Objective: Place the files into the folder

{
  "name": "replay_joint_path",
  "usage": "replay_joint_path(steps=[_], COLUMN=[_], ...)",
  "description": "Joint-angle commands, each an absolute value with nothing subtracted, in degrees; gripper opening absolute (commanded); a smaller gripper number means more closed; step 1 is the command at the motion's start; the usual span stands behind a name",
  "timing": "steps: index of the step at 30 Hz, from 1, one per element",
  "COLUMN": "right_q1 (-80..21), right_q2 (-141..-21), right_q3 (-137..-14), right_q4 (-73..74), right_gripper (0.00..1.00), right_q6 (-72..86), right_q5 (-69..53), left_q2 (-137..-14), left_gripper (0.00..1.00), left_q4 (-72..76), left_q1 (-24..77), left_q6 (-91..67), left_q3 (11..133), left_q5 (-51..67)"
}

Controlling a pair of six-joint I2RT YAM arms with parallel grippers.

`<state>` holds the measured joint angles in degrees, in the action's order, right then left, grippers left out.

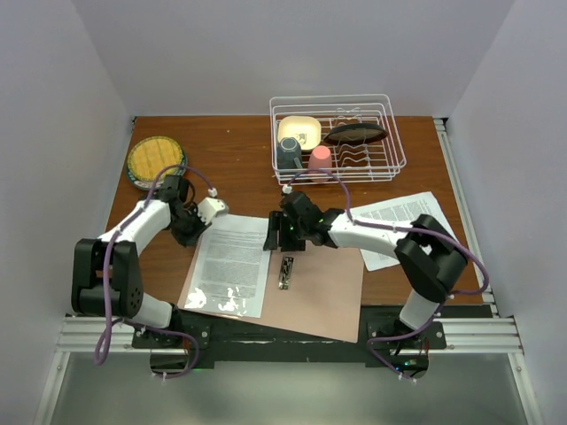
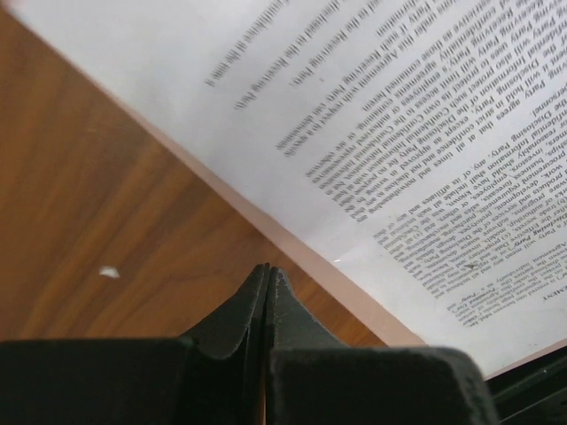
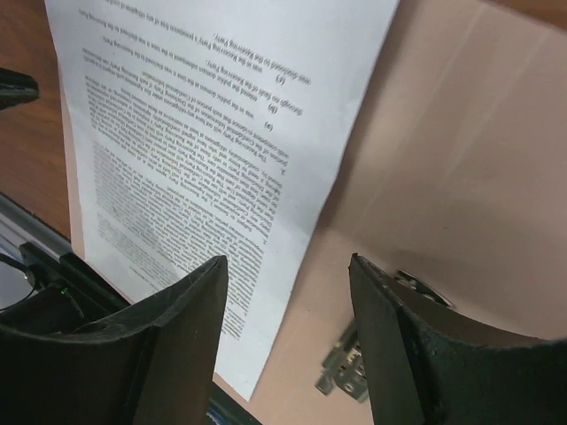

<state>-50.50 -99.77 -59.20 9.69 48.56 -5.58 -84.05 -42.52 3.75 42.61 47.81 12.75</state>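
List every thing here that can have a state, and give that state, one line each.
Folder, open, flat on table.
Left sheet, lying on folder's left leaf.
Right sheet, flat on table, outside folder.
Left gripper, shut, empty, beside folder's edge.
Right gripper, open, empty, above folder.

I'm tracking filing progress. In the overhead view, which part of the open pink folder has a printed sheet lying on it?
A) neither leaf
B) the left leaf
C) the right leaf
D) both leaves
B: the printed sheet lies on the left leaf of the folder, left of the metal clip; the right leaf shows bare pink.
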Motion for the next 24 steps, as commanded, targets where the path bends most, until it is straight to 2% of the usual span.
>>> replay_joint_path(steps=[1,7,13,20,24], right_q1=[-48.8,-48.8,-49.1,-49.7,-49.9], right_q2=[-93.4,-86.8,-81.4,-81.1,-81.2], right_q3=[-62.0,-57.3,-44.9,-42.5,-40.1], right_q4=[19.5,25.8,20.0,13.2,6.0], right_gripper=[0.59,0.45,0.47,0.5,0.5], right_q6=[40.9,38.6,42.2,44.3,47.0], right_q5=[-4.6,-2.6,-6.1,-10.4,-14.2], left_q2=[-82.2,-83.9,-88.2,-92.7,-93.3], left_gripper=[0.0,0.0,0.0,0.0,0.0], left_q4=[-45.2,-47.9,-43.9,-44.7,-46.6], left_q1=[3.4,4.2,11.5,15.2,16.3], left_q6=[40.3,35.6,30.2,28.9,29.8], left_q3=[55.6,65.0,67.0,67.8,67.9], left_q5=[14.0,23.1,26.8,31.8,40.1])
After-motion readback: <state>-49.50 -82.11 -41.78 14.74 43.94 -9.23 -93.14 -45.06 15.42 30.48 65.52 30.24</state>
